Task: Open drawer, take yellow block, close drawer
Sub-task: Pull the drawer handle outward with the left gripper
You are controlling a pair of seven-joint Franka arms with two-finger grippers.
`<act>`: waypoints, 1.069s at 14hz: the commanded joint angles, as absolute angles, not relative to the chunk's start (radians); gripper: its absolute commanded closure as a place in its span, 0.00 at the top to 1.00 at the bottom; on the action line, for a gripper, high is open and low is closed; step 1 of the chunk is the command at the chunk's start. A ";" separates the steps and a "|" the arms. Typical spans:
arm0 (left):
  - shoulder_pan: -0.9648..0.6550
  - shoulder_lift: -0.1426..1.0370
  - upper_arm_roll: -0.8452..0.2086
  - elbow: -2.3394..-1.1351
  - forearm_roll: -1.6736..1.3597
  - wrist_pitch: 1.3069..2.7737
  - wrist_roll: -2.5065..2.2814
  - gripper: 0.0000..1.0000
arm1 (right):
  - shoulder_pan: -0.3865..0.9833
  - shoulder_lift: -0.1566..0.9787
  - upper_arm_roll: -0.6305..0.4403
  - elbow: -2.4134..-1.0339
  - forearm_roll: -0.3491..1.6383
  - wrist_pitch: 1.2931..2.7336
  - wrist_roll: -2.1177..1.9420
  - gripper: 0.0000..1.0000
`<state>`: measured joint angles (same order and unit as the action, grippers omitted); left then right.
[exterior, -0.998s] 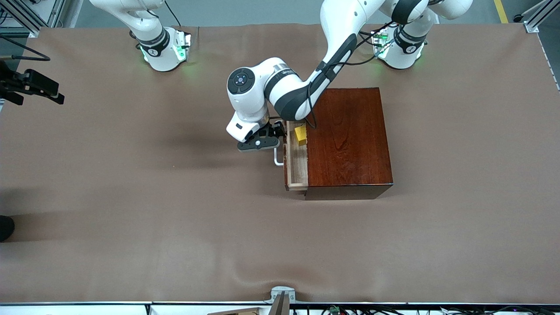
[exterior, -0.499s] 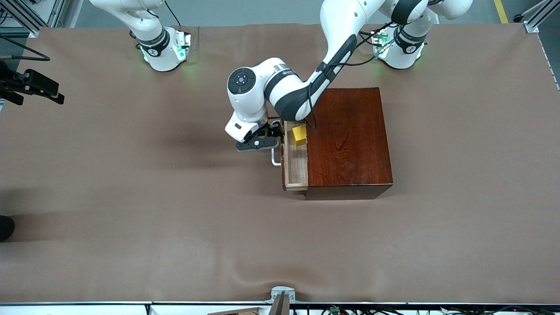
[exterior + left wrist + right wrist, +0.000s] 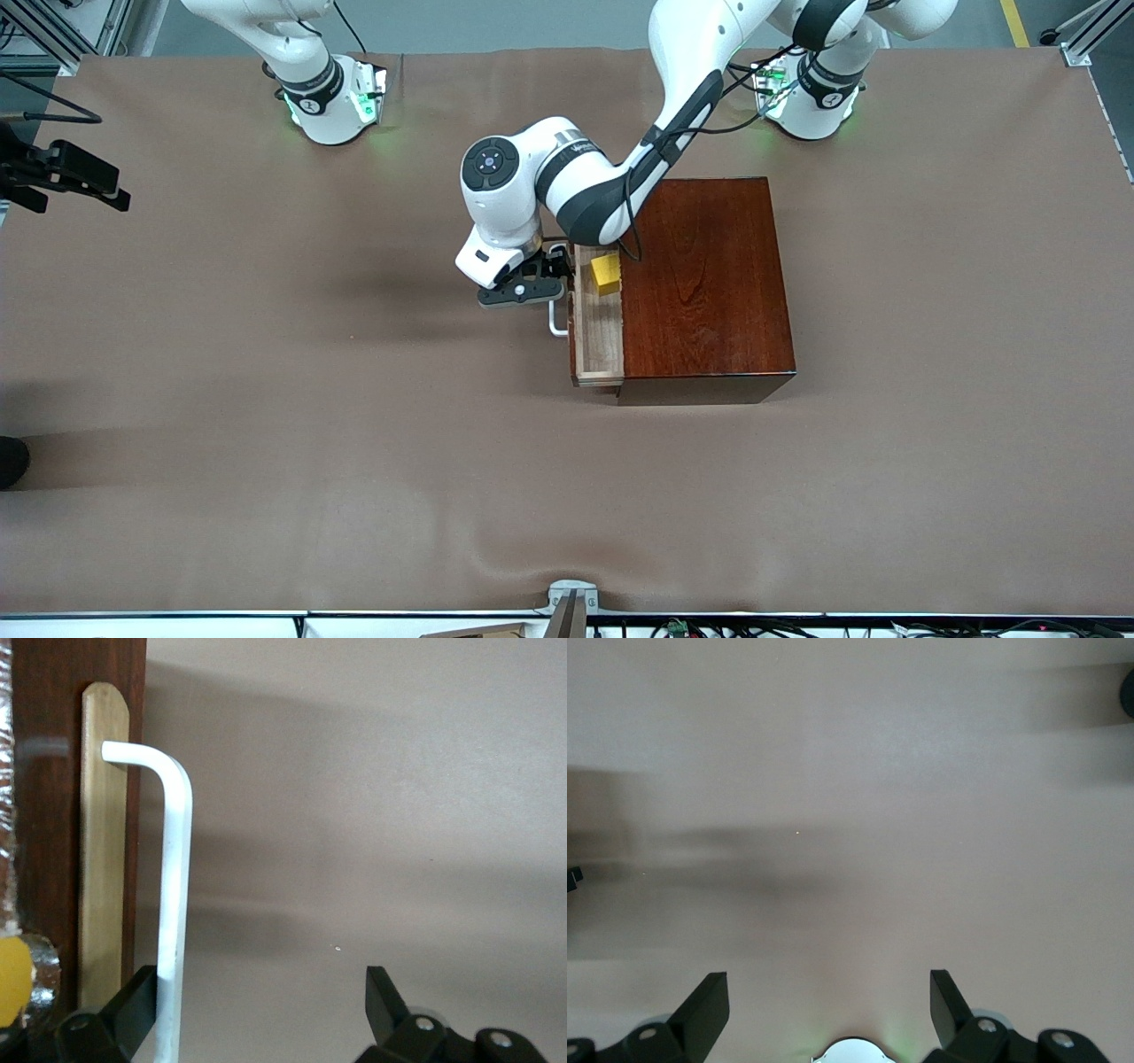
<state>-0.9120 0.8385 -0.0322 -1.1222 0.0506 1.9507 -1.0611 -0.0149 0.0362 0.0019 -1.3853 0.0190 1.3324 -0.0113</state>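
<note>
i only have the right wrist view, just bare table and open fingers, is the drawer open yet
Observer: Yes, the drawer is pulled partway out of the box.
Operator: block visible
Observer: The yellow block sits in the drawer, at the end farther from the front camera.
Operator: where's the left gripper
Observer: The left gripper is at the handle, open, one finger against the bar.
</note>
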 commanded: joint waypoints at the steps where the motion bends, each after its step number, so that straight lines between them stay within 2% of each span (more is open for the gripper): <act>1: -0.922 0.893 -0.040 -0.999 0.021 2.036 -1.072 1.00 | -0.021 0.020 0.006 -1.401 0.014 1.335 -0.017 1.00; 15: -0.954 0.934 -0.031 -0.988 0.021 2.108 -1.074 1.00 | -0.021 0.021 0.006 -1.401 0.014 1.335 -0.017 1.00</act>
